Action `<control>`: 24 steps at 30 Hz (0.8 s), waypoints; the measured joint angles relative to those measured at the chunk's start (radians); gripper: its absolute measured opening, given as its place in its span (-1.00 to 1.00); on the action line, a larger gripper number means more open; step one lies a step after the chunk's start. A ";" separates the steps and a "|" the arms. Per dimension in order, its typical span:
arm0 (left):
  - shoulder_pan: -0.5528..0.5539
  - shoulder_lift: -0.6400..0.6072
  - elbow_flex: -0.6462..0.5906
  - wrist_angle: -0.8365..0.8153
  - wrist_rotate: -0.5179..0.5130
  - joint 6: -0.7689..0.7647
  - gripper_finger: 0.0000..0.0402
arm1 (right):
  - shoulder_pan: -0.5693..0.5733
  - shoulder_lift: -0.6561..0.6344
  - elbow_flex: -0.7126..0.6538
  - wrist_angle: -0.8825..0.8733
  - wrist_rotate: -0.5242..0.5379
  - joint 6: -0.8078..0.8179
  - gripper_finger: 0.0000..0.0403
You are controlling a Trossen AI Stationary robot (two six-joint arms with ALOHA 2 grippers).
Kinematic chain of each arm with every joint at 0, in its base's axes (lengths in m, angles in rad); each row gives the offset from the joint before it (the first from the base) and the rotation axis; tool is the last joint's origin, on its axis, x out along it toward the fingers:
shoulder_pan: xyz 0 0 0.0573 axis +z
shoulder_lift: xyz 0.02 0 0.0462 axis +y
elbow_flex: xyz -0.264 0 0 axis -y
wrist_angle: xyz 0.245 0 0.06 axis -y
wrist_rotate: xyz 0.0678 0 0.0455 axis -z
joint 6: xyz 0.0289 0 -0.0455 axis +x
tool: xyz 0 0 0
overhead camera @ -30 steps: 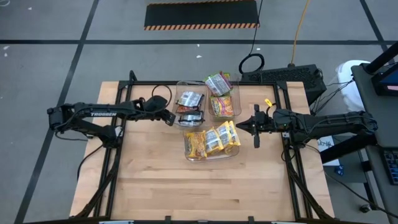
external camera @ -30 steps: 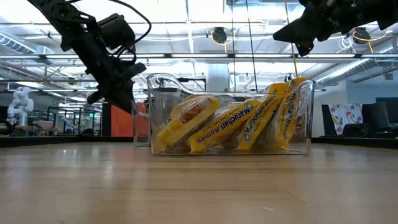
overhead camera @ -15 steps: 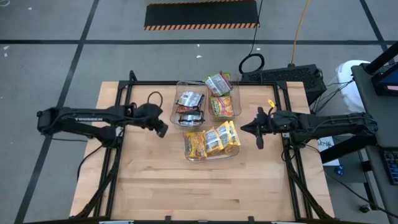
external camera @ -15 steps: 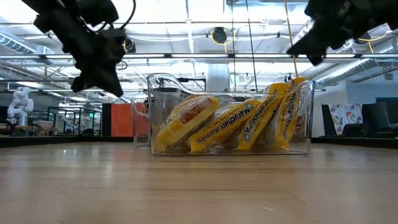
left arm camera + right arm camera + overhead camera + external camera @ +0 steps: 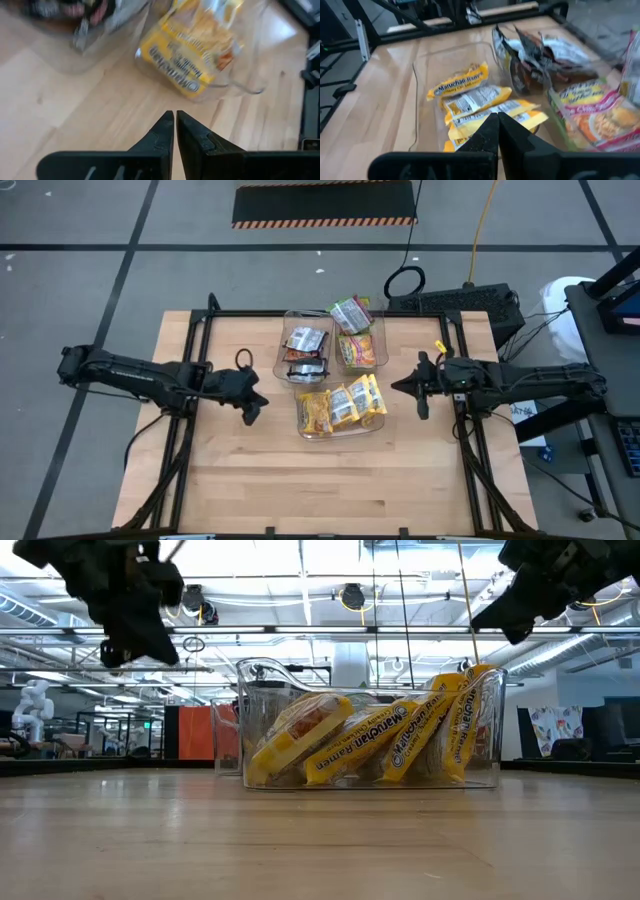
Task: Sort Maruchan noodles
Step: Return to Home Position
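On the wooden table [image 5: 230,480] three clear bins [image 5: 330,434] hold every packet in view: yellow Maruchan packets [image 5: 340,405] in the front bin, whose long axis runs left to right between the arms, dark packets [image 5: 304,345] back left, and green and orange-red packets [image 5: 358,340] back right. The left gripper [image 5: 249,412] hangs off the front bin's left end and the right gripper [image 5: 400,387] off its right end, somewhat closer. Both have fingers pressed together on nothing, so each arm looks free to draw back toward its own side.
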 joint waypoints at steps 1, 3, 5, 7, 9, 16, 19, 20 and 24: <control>-0.008 -0.022 0.000 0.000 -0.015 0.015 -0.87 | 0.000 -0.015 0.000 -0.003 0.000 -0.010 -1.00; -0.023 -0.078 0.000 -0.008 -0.045 0.049 -0.87 | 0.000 -0.054 0.000 -0.011 0.000 -0.028 -1.00; -0.033 -0.138 0.000 -0.037 -0.075 0.068 -0.87 | 0.000 -0.101 0.000 -0.019 0.003 -0.045 -1.00; -0.044 -0.199 0.000 -0.060 -0.108 0.083 -0.87 | 0.000 -0.147 0.000 -0.042 0.010 -0.053 -1.00; -0.056 -0.259 0.000 -0.090 -0.137 0.101 -0.87 | 0.000 -0.192 0.000 -0.082 0.032 -0.053 -1.00; -0.091 -0.437 0.000 -0.156 -0.200 0.151 -0.87 | 0.000 -0.321 0.000 -0.157 0.035 -0.054 -1.00; -0.106 -0.507 0.000 -0.185 -0.224 0.177 -0.87 | 0.000 -0.372 0.000 -0.189 0.035 -0.057 -1.00; -0.111 -0.531 0.000 -0.198 -0.234 0.183 -0.87 | 0.000 -0.389 0.000 -0.201 0.035 -0.058 -1.00; -0.127 -0.614 0.000 -0.238 -0.258 0.197 -0.87 | 0.000 -0.456 0.000 -0.259 0.035 -0.049 -1.00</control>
